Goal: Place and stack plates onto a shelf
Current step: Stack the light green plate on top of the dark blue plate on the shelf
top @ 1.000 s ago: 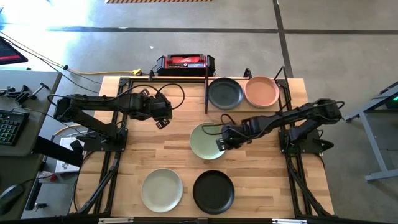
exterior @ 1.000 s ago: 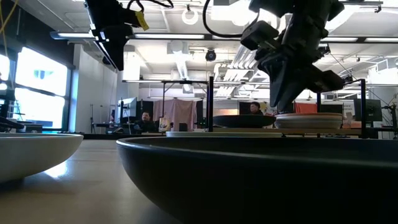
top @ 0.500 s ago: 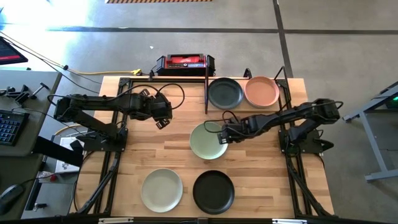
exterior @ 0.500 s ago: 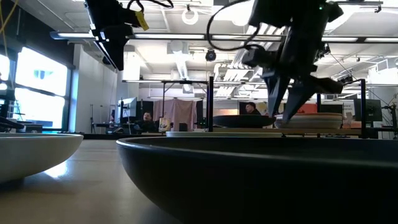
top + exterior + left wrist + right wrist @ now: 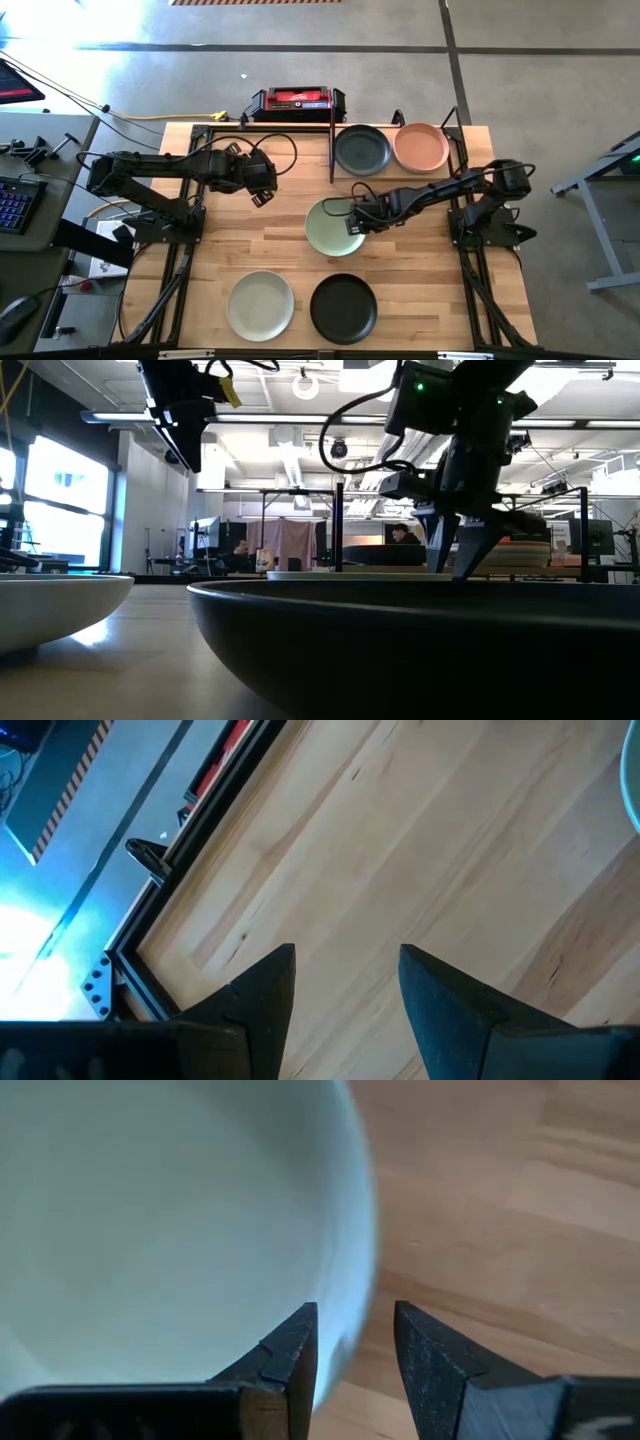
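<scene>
No readable text, labels, brands, numbers or signs in any view. Red-and-black case (image 5: 297,101) just beyond table's far edge carries pale marking on lid, too small to read. Striped orange-and-black band (image 5: 100,786) on floor beyond table edge in left wrist view: pattern only, no lettering.

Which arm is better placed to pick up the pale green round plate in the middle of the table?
Right. The right gripper straddles the pale green round plate's rim, fingers open; the left gripper hangs apart.
</scene>
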